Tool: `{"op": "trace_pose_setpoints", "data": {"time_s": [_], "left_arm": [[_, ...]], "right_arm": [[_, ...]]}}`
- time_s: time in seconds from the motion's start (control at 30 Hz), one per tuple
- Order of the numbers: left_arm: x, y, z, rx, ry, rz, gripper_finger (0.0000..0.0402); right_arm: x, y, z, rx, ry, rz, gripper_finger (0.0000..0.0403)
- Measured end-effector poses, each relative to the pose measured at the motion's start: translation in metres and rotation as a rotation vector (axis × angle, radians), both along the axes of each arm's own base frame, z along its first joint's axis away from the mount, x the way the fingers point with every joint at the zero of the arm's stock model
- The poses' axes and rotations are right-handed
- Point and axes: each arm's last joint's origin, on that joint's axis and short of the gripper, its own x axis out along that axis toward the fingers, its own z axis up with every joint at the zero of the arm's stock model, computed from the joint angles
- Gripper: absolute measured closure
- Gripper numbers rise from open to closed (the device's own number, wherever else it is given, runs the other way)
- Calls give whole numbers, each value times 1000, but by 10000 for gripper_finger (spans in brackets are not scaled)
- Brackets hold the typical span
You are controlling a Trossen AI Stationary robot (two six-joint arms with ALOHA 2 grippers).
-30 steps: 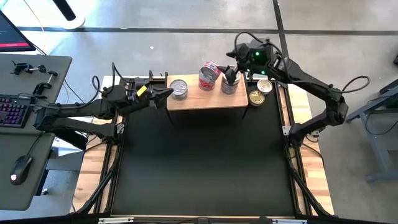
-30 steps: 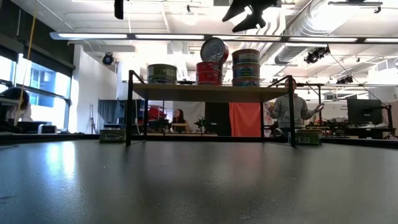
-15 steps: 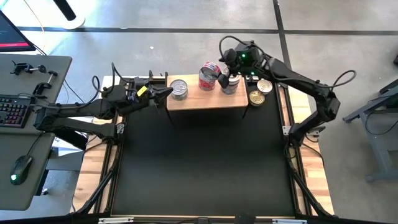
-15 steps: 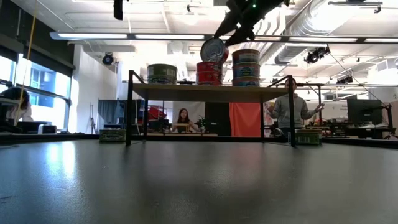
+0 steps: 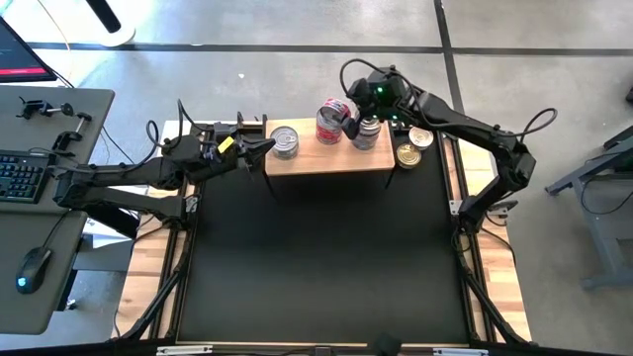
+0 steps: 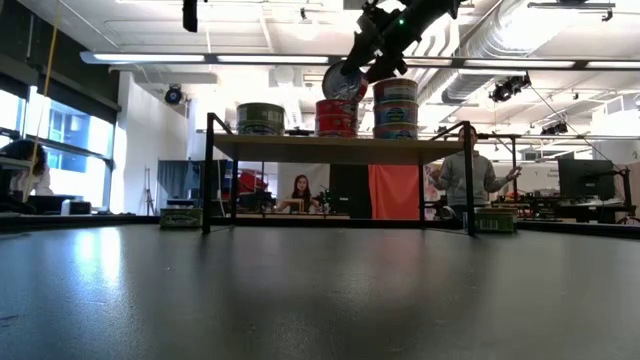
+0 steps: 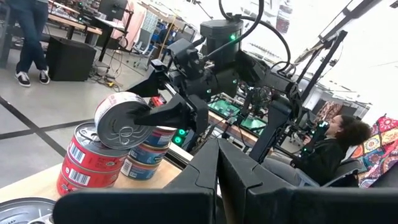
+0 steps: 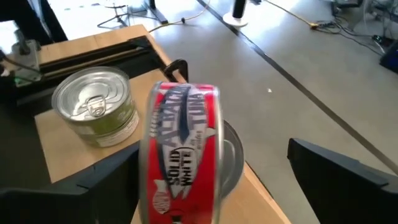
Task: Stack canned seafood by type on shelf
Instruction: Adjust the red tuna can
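Observation:
The shelf (image 5: 316, 161) holds a green-labelled tin (image 5: 284, 140), a stack of two red tins (image 6: 337, 117) and a stack of three bluish tins (image 6: 396, 105). A third red tin (image 8: 180, 149) stands tipped up on its rim on top of the red stack. My right gripper (image 5: 344, 111) is open and slants down around this tipped tin, one finger on each side. My left gripper (image 5: 269, 147) is shut and level at the shelf's left end, with nothing in it. My right gripper has one finger (image 7: 163, 116) in front of the tipped red tin's lid (image 7: 118, 124), and the other finger (image 8: 336, 171) stands well clear of its far side. Whether the near finger touches the lid I cannot tell. The tin stays on the red stack.
Two gold-lidded tins (image 5: 408, 155) (image 5: 420, 136) lie on the table just right of the shelf. The large black mat (image 5: 326, 257) spreads in front. In the low view a person (image 6: 468, 180) stands beyond the table. A desk with a keyboard (image 5: 25, 173) is at the left.
My right gripper has come down and toward the table's left, from above the bluish stack to the tipped red tin, and its fingers now stand on either side of that tin. The tin has kept its tipped pose.

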Motion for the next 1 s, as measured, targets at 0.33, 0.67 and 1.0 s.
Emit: {"op": "trace_pose_setpoints", "data": {"time_s": [0.33, 0.67, 1.0], "left_arm": [[0, 0, 0, 0, 1, -1, 401], [-5, -1, 3, 37, 0, 1, 401], [-39, 0, 21, 92, -82, 50, 401]], "right_arm": [[1, 1, 0, -6, 4, 51, 105], [2, 0, 4, 27, -65, 16, 286], [-17, 2, 28, 321, -346, -191, 287]]}}
